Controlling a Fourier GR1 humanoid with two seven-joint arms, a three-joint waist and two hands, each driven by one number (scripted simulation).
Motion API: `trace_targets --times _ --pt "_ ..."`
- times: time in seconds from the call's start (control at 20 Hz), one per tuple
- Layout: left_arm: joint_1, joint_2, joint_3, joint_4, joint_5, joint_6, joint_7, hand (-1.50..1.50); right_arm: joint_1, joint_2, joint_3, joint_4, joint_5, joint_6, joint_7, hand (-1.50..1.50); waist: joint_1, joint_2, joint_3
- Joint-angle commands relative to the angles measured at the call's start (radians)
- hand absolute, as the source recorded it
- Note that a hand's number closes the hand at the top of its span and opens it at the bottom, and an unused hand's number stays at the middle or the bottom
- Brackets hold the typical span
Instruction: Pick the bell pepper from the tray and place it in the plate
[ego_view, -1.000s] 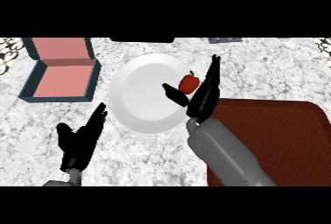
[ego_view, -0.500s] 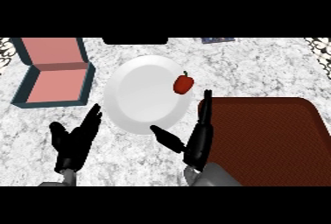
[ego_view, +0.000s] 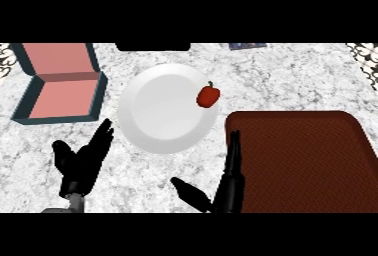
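From the head view I see the pepper (ego_view: 208, 96) lying on the plate (ego_view: 159, 125), at its right rim, stem pointing up toward the far side of the counter (ego_view: 295, 80). Nothing is touching it. The plate sits mid-counter, just left of the tray (ego_view: 303, 165), whose dark red-brown surface fills the lower right; the tray's upper left corner comes close to the plate's edge. My right hand (ego_view: 229, 185) is low in the view, along the tray's left edge, fingers straight and pointing up toward the plate, thumb spread out to the left; it holds nothing and is well apart from the pepper. My left hand (ego_view: 80, 162) is at the lower left, below and left of the plate, fingers straight and relaxed, also empty, resting over bare counter. At the upper left there is an open box (ego_view: 55, 100) with a teal shell and pink lining, lid tipped back, just beside the plate's left rim.
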Motion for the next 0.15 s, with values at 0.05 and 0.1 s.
trace_targets --times 0.05,0.1 --pt "-0.004 -0.02 -0.004 0.057 -0.018 -0.008 0.01 0.0 0.097 -0.002 0.017 -0.048 0.041 0.025 -0.014 -1.5 0.001 0.008 -0.007" --pt "-0.018 -0.022 0.012 0.04 0.0 0.007 0.047 0.0 0.086 0.009 0.082 -0.007 0.126 -0.052 0.079 -1.5 0.002 0.007 -0.007"
